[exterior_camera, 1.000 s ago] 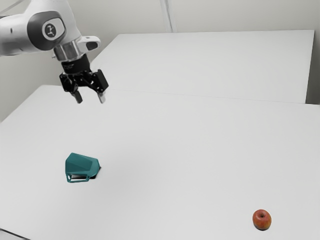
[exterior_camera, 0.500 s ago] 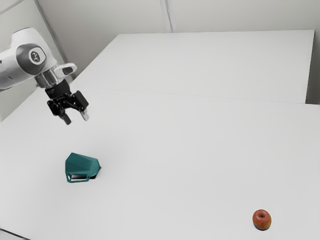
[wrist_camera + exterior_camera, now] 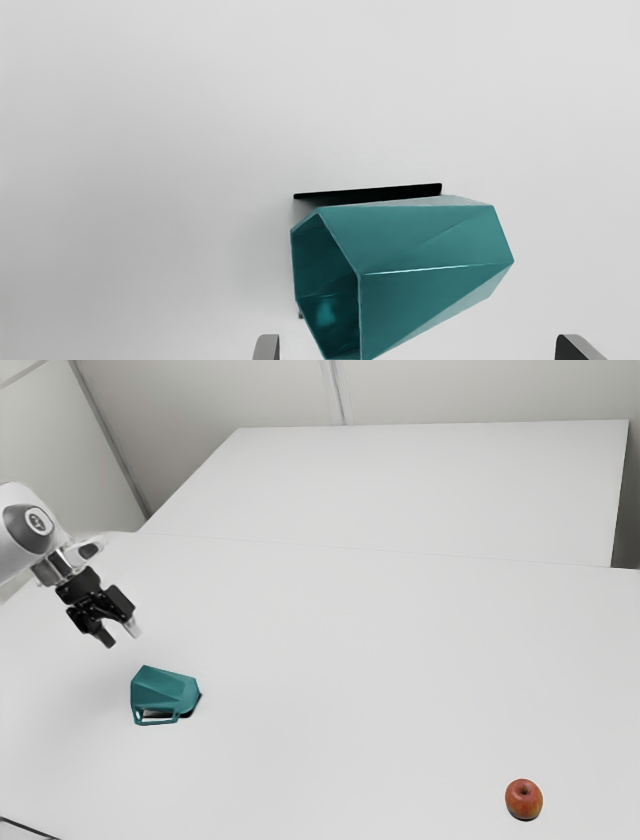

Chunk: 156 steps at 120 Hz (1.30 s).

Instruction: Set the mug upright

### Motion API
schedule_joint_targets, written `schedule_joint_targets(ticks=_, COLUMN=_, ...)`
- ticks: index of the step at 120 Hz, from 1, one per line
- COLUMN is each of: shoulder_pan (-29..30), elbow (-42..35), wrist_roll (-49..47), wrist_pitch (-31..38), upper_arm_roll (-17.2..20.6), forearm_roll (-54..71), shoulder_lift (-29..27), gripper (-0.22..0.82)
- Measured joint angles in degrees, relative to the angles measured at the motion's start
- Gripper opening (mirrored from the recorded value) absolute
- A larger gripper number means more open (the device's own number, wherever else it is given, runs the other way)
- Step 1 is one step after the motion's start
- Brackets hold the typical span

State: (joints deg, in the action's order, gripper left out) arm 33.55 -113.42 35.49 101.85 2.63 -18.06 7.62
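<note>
Up and to the exterior view's left of the mug, the black gripper (image 3: pixel 122 634) hangs above the table, apart from the mug. The teal faceted mug (image 3: pixel 165 692) lies on its side, its handle toward the exterior view's bottom edge. In the wrist view the mug (image 3: pixel 415 255) shows its dark open mouth, with a black shadow strip along one side. Both fingertips of the gripper (image 3: pixel 417 347) stand wide apart there, with nothing held between them; the mug's handle is hidden from this camera.
A red apple (image 3: pixel 524 800) rests on the white table (image 3: pixel 350 690), far off toward the exterior view's lower right. A dark thin line crosses the lower left corner. Behind the table stands a raised white surface (image 3: pixel 420 490).
The arm has moved down and toward the exterior view's left, bringing the gripper lower and nearer the mug. The mug and the apple have stayed where they were.
</note>
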Motion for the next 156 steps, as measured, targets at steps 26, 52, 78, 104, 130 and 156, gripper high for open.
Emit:
schedule_joint_targets(ticks=26, shoulder_pan=3.5, elbow=-0.3, wrist_roll=4.8, wrist_pitch=0.6, upper_arm_roll=0.0, forearm_roll=-1.9, shoulder_lift=4.1, gripper=0.60)
schedule_joint_targets(ticks=52, shoulder_pan=4.9, elbow=-1.1, wrist_roll=8.1, wrist_pitch=-0.1, upper_arm_roll=0.0, forearm_roll=-5.5, shoulder_lift=6.4, gripper=0.60)
schedule_joint_targets(ticks=78, shoulder_pan=6.4, elbow=-1.1, wrist_roll=10.5, wrist_pitch=-2.9, upper_arm_roll=0.1, forearm_roll=-10.2, shoulder_lift=8.6, gripper=0.60)
schedule_joint_targets(ticks=104, shoulder_pan=7.0, elbow=-1.9, wrist_roll=12.6, wrist_pitch=-8.3, upper_arm_roll=0.1, forearm_roll=-13.3, shoulder_lift=8.7, gripper=0.60)
schedule_joint_targets(ticks=130, shoulder_pan=7.3, elbow=-2.3, wrist_roll=14.5, wrist_pitch=-12.2, upper_arm_roll=0.4, forearm_roll=-15.7, shoulder_lift=9.8, gripper=0.57)
schedule_joint_targets(ticks=156, shoulder_pan=7.5, elbow=-3.0, wrist_roll=16.1, wrist_pitch=-13.7, upper_arm_roll=0.9, forearm_roll=-17.4, shoulder_lift=9.9, gripper=0.42)
